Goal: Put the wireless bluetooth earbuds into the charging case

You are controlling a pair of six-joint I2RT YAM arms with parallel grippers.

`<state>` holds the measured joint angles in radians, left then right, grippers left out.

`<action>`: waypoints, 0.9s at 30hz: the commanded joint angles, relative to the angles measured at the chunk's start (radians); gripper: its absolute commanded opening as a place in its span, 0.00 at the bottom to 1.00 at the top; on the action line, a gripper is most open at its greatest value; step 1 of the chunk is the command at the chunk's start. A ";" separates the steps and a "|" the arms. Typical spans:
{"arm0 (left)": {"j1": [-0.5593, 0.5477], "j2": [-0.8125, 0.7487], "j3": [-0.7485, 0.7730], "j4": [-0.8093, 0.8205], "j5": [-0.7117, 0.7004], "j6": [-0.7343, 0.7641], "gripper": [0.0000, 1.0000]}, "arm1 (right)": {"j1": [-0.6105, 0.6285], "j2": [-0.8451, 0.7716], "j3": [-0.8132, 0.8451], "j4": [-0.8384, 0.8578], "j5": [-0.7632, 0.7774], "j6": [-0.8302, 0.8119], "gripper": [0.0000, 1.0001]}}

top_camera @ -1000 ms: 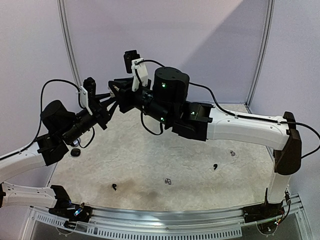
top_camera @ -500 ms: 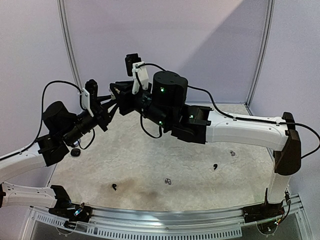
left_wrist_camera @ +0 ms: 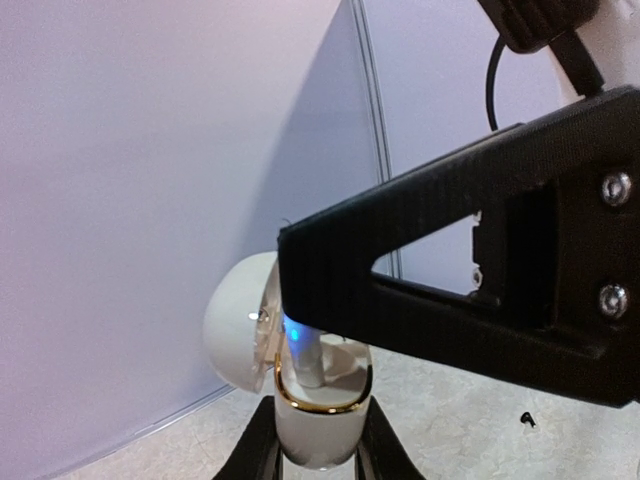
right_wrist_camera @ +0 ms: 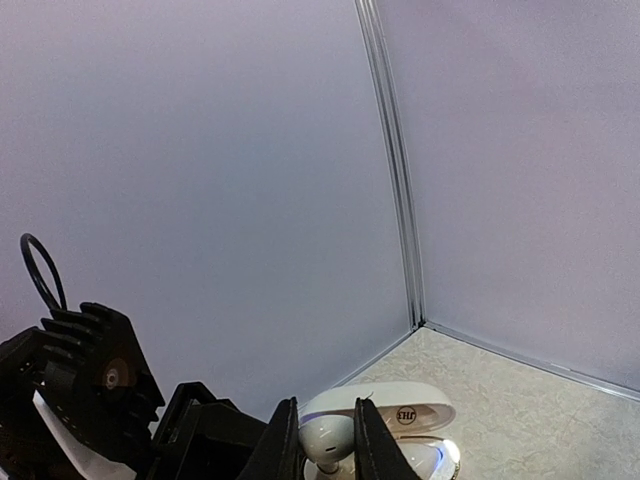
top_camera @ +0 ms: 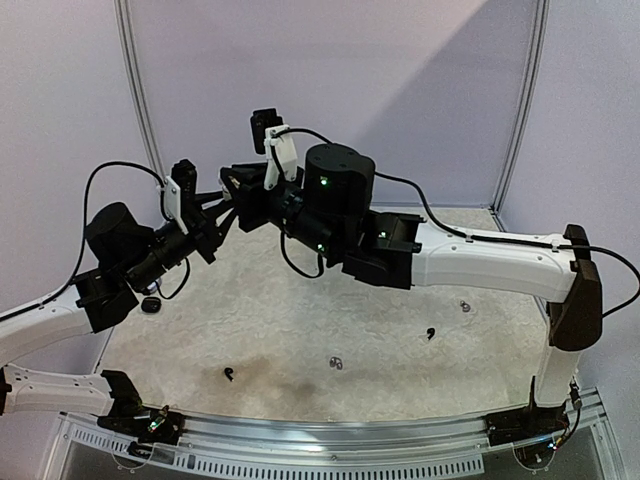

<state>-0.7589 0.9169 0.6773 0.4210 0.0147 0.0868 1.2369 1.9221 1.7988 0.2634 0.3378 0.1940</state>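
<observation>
Pinching a white earbud (right_wrist_camera: 328, 438), right pincer (right_wrist_camera: 325, 425) holds it in the case (left_wrist_camera: 312, 430) clamped by left pincer (left_wrist_camera: 318, 455).

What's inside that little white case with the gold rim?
A white earbud stands stem-down in the open case, beside a blue glow. A black finger of the right gripper covers the earbud's top and the rest inside.

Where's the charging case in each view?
Top external: mostly hidden where the left gripper and right gripper meet.
Left wrist: charging case at bottom centre, lid open, between the left gripper's fingers.
Right wrist: charging case at bottom centre-right, behind the right gripper.
Shared landmark, wrist views only: the white earbud at the case's mouth.
</observation>
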 commanded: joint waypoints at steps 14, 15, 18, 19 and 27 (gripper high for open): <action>0.005 -0.011 -0.001 0.051 -0.011 0.013 0.00 | -0.003 -0.018 -0.055 -0.050 0.085 0.009 0.19; 0.004 -0.011 -0.001 0.052 -0.007 0.012 0.00 | -0.003 -0.020 -0.058 -0.046 0.085 0.010 0.19; 0.005 -0.009 0.000 0.053 -0.002 0.012 0.00 | -0.003 -0.016 -0.054 -0.038 0.079 0.006 0.19; 0.004 -0.010 0.001 0.052 -0.001 0.012 0.00 | -0.002 -0.017 -0.053 -0.039 0.079 0.004 0.19; 0.004 -0.007 0.000 0.044 0.010 0.003 0.00 | -0.003 -0.009 -0.033 -0.072 0.073 -0.007 0.29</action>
<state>-0.7582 0.9184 0.6731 0.4042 0.0059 0.0895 1.2385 1.9202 1.7676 0.2550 0.3676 0.1989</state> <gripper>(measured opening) 0.220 0.245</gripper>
